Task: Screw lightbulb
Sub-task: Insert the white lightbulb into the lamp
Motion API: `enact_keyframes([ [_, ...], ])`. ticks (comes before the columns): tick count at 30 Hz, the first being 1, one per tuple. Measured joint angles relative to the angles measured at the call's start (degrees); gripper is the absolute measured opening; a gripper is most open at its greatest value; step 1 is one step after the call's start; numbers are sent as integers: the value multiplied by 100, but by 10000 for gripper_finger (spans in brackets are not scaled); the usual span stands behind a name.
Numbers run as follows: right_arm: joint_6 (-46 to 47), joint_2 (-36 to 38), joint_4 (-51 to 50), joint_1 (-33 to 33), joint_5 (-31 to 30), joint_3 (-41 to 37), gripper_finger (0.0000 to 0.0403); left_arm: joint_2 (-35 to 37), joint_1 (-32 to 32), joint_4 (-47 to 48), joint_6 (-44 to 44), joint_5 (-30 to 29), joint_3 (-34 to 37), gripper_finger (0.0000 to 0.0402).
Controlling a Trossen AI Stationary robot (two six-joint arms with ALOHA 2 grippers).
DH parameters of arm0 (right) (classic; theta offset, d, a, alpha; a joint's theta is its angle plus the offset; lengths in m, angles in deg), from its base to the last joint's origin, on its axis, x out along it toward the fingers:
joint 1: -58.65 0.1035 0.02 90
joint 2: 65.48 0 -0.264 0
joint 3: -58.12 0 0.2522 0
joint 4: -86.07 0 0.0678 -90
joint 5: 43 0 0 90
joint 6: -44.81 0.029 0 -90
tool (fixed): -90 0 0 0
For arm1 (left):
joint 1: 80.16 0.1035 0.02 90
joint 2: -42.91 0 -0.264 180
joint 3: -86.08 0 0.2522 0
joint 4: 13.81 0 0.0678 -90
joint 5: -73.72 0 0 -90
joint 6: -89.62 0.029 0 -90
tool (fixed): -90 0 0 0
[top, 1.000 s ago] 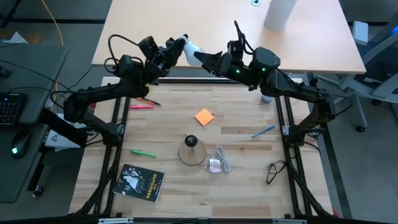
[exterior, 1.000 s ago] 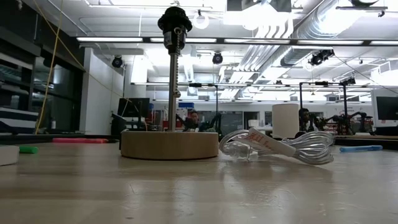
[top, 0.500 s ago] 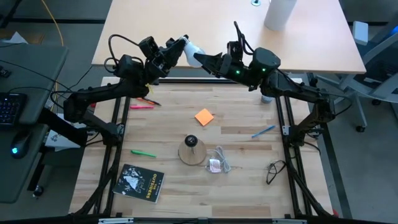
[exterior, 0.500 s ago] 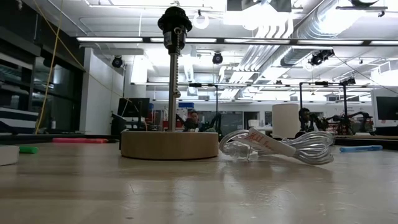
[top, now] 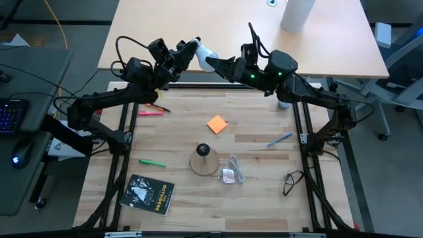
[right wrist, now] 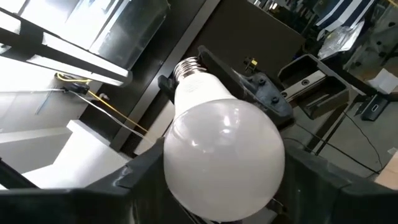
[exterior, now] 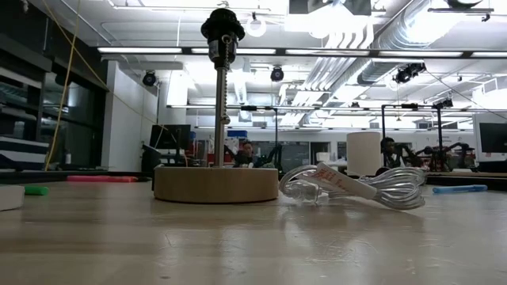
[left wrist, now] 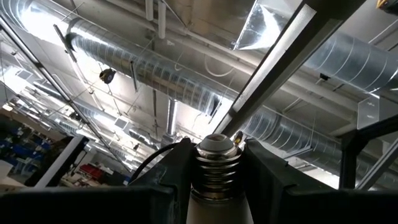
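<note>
Holding the lightbulb (top: 205, 51) up in the air past the far edge of the wooden table (top: 251, 198), my left gripper (top: 188, 51) is closed on its neck: in my left wrist view the silver threaded base (left wrist: 217, 163) sits squeezed between my two dark fingers (left wrist: 171, 177), its tip pointing away from me at the ceiling ducts. My right gripper (top: 221, 64) meets it from the opposite side, and in my right wrist view the white globe (right wrist: 224, 158) fills the gap between my fingers (right wrist: 134, 174), which flank it partly apart; whether they touch the glass I cannot tell. So the bulb hangs between my two sets of jaws, base in the left, globe at the right. Well below and in front of both, on the table, stands the round wooden lamp base (top: 203, 160) with its black socket (exterior: 223, 25) on a thin stem, a coiled clear cord (exterior: 356, 187) just beside it and an orange note (top: 217, 123) between it and my jaws.
</note>
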State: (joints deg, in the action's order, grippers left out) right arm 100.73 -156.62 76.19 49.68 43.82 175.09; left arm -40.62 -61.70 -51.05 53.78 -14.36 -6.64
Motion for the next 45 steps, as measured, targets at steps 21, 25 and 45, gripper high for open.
enact_keyframes([
  [21,-1751,551,-1001,-232,946,2,243,781,797,2074,306,991,7,195],
  [25,-2624,753,-2046,-229,1135,13,243,1096,905,3766,972,1686,7,195],
  [45,-5489,137,-6444,16,253,518,238,1245,-772,7469,4966,-23,3,221],
])
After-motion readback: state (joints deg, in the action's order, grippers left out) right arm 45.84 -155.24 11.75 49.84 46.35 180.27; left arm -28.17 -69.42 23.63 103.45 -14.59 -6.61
